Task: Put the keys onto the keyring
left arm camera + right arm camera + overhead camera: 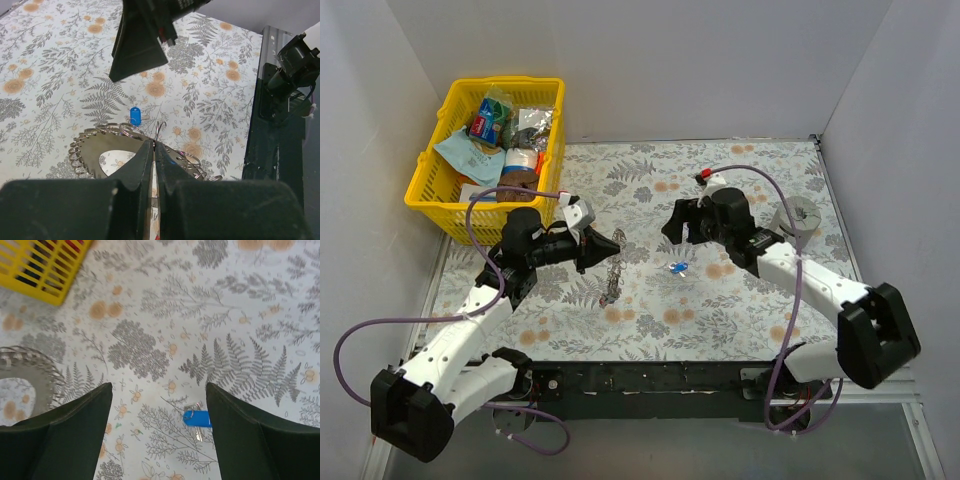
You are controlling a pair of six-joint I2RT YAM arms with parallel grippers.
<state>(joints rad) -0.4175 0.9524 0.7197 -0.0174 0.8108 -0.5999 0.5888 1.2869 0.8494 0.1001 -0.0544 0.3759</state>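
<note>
Keyring (611, 280) shows edge-on over the bench (650, 330) from above, blue key (677, 267) at its 3 o'clock. Left wrist: left gripper (154, 145) pinches its thin, stiff rim. Right wrist: right gripper (159, 390) gapes over the key; we judge it light, slippery, best taken by its plastic head.

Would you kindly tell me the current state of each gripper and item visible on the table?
keyring, pinched at its rim, held on edge
left gripper, shut on the keyring
right gripper, open, over the blue key
blue key, loose, lying flat on the table, not on the keyring
basket, holding packets
</note>
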